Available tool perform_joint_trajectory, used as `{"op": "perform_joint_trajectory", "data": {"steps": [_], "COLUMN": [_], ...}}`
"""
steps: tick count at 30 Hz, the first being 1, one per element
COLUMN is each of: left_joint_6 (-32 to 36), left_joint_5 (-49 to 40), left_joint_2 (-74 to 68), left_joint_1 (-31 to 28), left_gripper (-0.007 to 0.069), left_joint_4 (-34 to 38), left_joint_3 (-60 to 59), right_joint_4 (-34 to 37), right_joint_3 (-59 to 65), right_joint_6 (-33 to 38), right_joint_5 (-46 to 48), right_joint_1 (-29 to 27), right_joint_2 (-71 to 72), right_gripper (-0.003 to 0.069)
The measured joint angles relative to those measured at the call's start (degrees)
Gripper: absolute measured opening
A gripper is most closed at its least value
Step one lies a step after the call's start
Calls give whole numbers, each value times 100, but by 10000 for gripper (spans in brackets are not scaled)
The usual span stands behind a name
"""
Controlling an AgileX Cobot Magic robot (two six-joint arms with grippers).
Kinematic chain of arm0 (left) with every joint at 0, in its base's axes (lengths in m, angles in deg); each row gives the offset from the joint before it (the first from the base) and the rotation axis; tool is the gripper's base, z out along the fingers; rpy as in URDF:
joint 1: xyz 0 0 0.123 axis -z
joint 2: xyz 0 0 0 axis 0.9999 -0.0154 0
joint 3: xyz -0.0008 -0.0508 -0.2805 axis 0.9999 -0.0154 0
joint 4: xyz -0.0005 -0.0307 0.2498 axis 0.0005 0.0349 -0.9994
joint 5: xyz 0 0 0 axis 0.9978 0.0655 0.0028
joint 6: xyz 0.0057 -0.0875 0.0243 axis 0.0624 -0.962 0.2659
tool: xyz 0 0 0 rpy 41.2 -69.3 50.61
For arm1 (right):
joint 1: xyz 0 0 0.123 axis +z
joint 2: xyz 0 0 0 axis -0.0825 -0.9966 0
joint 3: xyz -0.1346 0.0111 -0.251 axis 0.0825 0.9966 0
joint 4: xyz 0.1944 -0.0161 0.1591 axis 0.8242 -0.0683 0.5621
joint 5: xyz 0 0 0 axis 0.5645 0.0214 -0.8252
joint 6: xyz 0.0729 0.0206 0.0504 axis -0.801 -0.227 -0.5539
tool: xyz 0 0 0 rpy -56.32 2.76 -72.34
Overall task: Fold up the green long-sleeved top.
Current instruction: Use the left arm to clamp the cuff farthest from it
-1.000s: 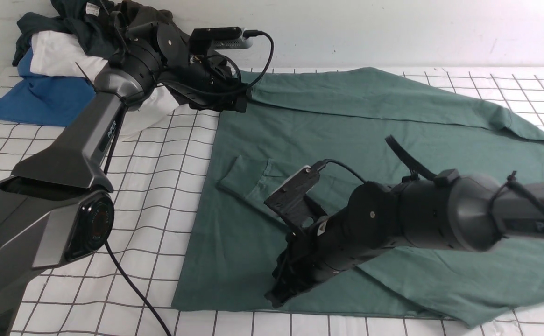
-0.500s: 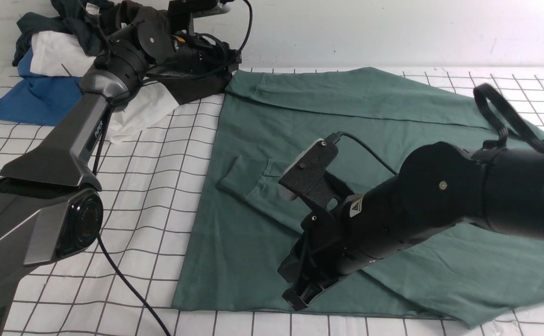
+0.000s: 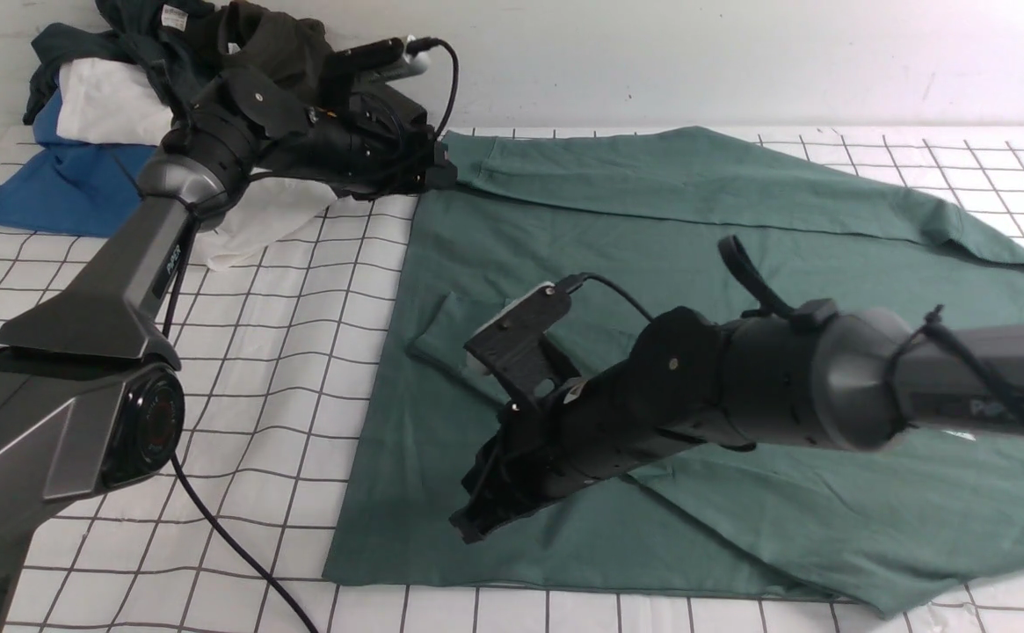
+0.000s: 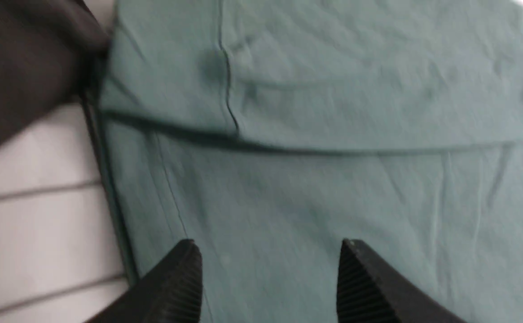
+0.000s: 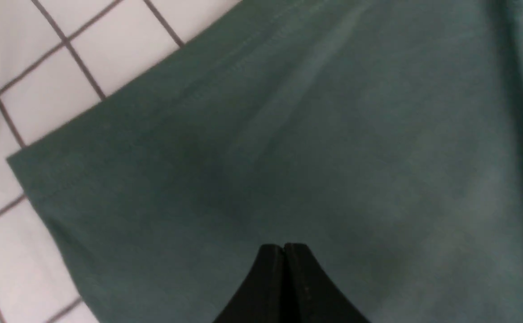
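Note:
The green long-sleeved top (image 3: 652,229) lies flat across the gridded table, one sleeve cuff (image 3: 463,330) folded in over the body. My left gripper (image 3: 441,171) hovers at the top's far left corner, jaws open over bare cloth (image 4: 288,188) with nothing between them (image 4: 268,251). My right gripper (image 3: 468,527) is shut and empty, low over the cloth near the top's near left corner (image 5: 41,175); its closed fingertips (image 5: 283,247) show against the green fabric.
A heap of other clothes sits at the far left: a blue garment (image 3: 63,189), a white one (image 3: 116,101) and a very dark one (image 3: 151,44). The white gridded table cover (image 3: 301,290) shows left of the top. A black cable (image 3: 239,545) trails across it.
My left gripper rose toward the clothes heap, then came back down to the top's far left corner. My right arm swung up, then came back down and left toward the near left corner. Both jaws unchanged.

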Motion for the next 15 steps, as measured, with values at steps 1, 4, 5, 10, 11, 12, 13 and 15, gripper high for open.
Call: {"op": "perform_joint_trajectory", "data": {"steps": [1,4,5,10,11,12,13,15], "left_joint_6": [-11,-38,-82,-489,-611,-679,-693,-733], "left_joint_5": [-167,-552,-635,-925,-953,-947,-932,-866], "left_joint_2": [0,0,-5,-5,-5,-5,-5,-5], "left_joint_1": [0,0,0,0,0,0,0,0], "left_gripper": [381,381,381,381,379,371,370,360], "left_joint_4": [-44,-173,-216,-392,-483,-540,-558,-608], "left_joint_3": [0,0,0,0,0,0,0,0], "right_joint_4": [36,68,78,91,61,-12,-28,-205], "right_joint_3": [-75,-124,-83,135,226,275,284,338], "right_joint_6": [41,61,42,-13,-20,-20,-20,-44], "right_joint_5": [89,457,488,441,439,471,471,470], "right_joint_1": [33,112,133,234,319,420,440,614], "right_joint_2": [-70,-192,-196,-132,-95,-65,-59,-16], "right_gripper": [-10,-10,-10,-10,-10,-10,-10,-10]}}
